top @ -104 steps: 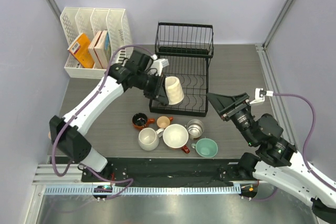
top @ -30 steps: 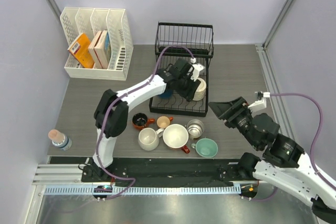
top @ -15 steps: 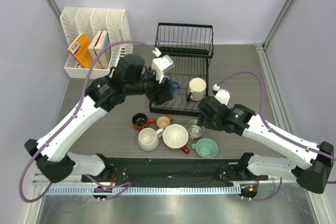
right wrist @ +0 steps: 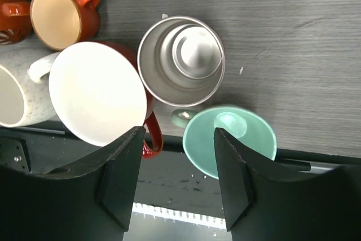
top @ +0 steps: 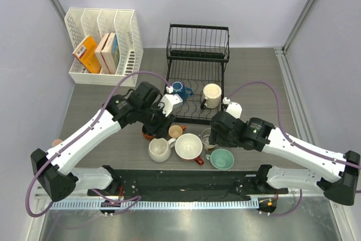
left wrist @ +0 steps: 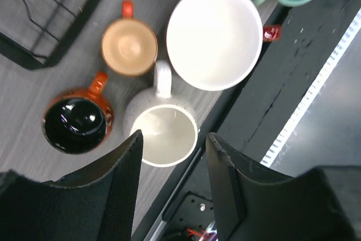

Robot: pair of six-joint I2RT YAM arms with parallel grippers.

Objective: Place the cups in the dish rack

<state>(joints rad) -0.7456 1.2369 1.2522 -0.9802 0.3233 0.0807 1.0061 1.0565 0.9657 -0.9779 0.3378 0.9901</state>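
1. Dish rack (top: pixel 198 42): a blue cup (top: pixel 177 88) and a cream cup (top: pixel 211 95) are lodged on the lower tier, probably steadied by its wires.
2. Left gripper (left wrist: pixel 174 156): fingers are spread and empty, poised above the speckled white cup (left wrist: pixel 163 134), seemingly for pickup.
3. Right gripper (right wrist: pixel 179 139): fingers are spread and empty, held over the steel cup (right wrist: pixel 181 60) and the teal cup (right wrist: pixel 231 139).

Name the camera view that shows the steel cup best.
Right wrist: the steel cup sits whole, its inside plain. Top external shows it small, partly hidden by the right arm. Left wrist catches only a sliver at the frame's top edge.
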